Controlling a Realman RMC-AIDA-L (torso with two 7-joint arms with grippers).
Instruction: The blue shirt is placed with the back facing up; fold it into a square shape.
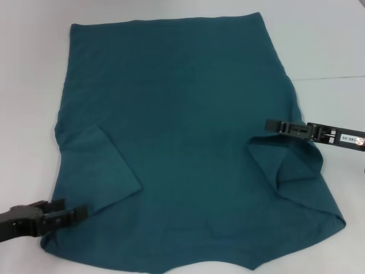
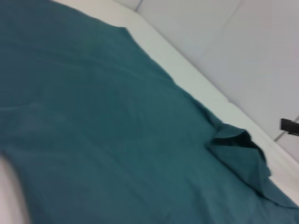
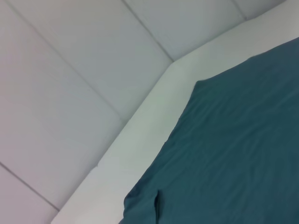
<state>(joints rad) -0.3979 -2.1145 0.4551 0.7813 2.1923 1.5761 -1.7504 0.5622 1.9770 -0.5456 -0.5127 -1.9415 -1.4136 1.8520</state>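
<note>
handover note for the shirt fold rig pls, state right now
Left gripper: low at the near-left edge of the blue shirt, by the folded-in left sleeve; jaws open.
Right gripper: over the shirt's right side at the right sleeve; jaws' state unclear.
Shirt: spread on the white table, plain side up, hem on the far side.
Done: both sleeves turned in over the body, the right one loose and bunched.
Left: tidy the right sleeve, then fold the body into a square.
</note>
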